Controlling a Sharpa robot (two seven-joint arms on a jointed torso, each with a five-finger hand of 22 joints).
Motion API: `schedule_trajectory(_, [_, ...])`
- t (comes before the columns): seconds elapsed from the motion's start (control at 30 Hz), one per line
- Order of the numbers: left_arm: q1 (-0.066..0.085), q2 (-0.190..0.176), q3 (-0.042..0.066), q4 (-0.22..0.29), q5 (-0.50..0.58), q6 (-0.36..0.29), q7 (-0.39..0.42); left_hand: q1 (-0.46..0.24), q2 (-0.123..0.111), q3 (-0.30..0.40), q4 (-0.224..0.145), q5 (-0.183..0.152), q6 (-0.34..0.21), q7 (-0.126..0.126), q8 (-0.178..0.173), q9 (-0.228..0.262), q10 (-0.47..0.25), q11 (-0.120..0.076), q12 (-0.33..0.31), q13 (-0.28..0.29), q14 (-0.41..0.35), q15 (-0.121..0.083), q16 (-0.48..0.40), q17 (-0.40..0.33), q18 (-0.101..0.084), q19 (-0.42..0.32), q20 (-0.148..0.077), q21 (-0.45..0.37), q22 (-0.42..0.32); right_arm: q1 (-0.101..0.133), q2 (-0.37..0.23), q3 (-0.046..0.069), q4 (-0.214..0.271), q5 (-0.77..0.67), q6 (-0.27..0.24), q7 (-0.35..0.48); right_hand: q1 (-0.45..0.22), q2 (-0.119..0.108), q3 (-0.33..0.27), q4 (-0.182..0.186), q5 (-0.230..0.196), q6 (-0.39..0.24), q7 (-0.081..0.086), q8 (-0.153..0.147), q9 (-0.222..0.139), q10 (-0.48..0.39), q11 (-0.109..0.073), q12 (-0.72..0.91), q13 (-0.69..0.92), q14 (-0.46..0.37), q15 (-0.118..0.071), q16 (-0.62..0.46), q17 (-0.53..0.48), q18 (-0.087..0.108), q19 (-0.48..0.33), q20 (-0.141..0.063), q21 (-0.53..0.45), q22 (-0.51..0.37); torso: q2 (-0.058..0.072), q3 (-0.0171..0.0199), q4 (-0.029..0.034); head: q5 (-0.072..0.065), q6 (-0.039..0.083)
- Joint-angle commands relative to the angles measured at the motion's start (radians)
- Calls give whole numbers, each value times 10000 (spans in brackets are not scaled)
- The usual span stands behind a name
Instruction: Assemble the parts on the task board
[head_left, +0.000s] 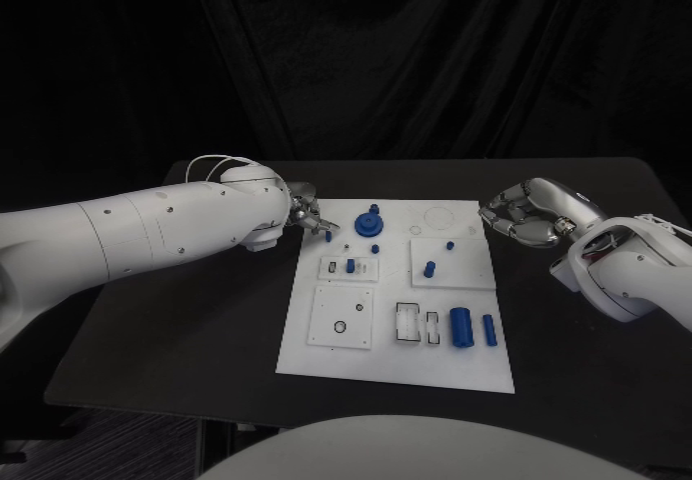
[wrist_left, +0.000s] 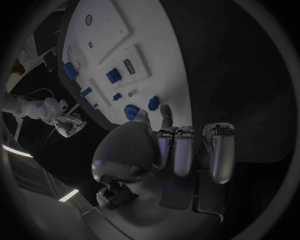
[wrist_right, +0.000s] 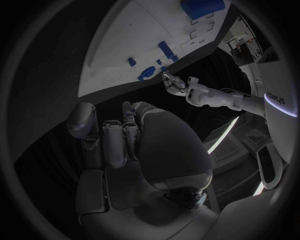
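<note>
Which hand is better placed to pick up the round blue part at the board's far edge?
Left, probably. The left hand sits at the task board's far left corner, fingertips near the round blue part. The right hand is curled, empty, off the board's right edge, farther away.

The left arm (head_left: 130, 235) reaches in across the table from the left; its hand (head_left: 300, 212) hangs at the far left corner of the white board (head_left: 397, 375), fingers (wrist_left: 184, 150) curled in side by side, nothing in them. The right arm (head_left: 627, 265) comes in from the right, bent at the wrist; its hand (head_left: 526, 213) hovers just off the board's far right edge, fingers (wrist_right: 115, 142) folded toward the palm, holding nothing.
</note>
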Motion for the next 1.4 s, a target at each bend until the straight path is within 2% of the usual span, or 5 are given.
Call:
schedule_trajectory(0.03, [-36,36,7,-26,1,115,101,10,56,-21,-10,59,11,18,-52,-17,1042,87,35,2632,1039,70,26,2634,42,410,62,-57,2112,-26,-19,6,15,-64,-37,-10,56,-25,74,9,34,67,-23,67,-5,18,5,1,901,65,-52,51,482,31,80,12,16,1238,-1,7,-10,9,-1])
schedule_trajectory(0.87, [-115,94,7,64,1,88,159,155,98,31,-3,551,72,43,-324,-195,1042,111,35,2632,1039,94,26,2634,54,380,91,-105,2103,-26,8,6,9,-64,-3,-28,87,-35,110,1,124,62,-25,68,-6,5,1,-7,884,60,-56,40,463,36,78,8,-9,1233,0,5,4,-29,-1])
schedule_trajectory(1.0, [-131,130,7,41,1,79,164,238,93,63,-15,805,79,56,-469,-302,1042,121,35,2632,1039,106,26,2634,58,370,101,-123,2102,-26,18,6,12,-64,0,-18,98,-37,124,-3,163,63,-25,70,-6,10,1,-4,888,64,-56,46,469,37,78,7,-16,1232,-3,4,-6,-26,-1])
schedule_trajectory(1.13, [-144,158,7,17,1,83,167,413,70,149,-22,1323,135,55,-646,-445,1042,126,35,2632,1039,113,26,2634,60,366,111,-137,2110,-26,15,6,16,-64,7,-16,107,-40,136,-5,198,64,-25,72,-5,10,0,-5,886,63,-57,45,466,35,84,5,-7,1235,1,6,-2,-29,-1])
schedule_trajectory(1.4, [-168,193,7,-18,1,116,149,536,47,223,-33,1597,158,51,-740,-510,1042,122,35,2632,1039,111,26,2634,60,369,113,-141,2119,-26,-3,6,53,-64,-22,56,124,-51,167,-7,303,73,-25,81,-3,14,1,-2,888,62,-58,45,462,35,86,3,-15,1235,5,0,8,-29,-1])
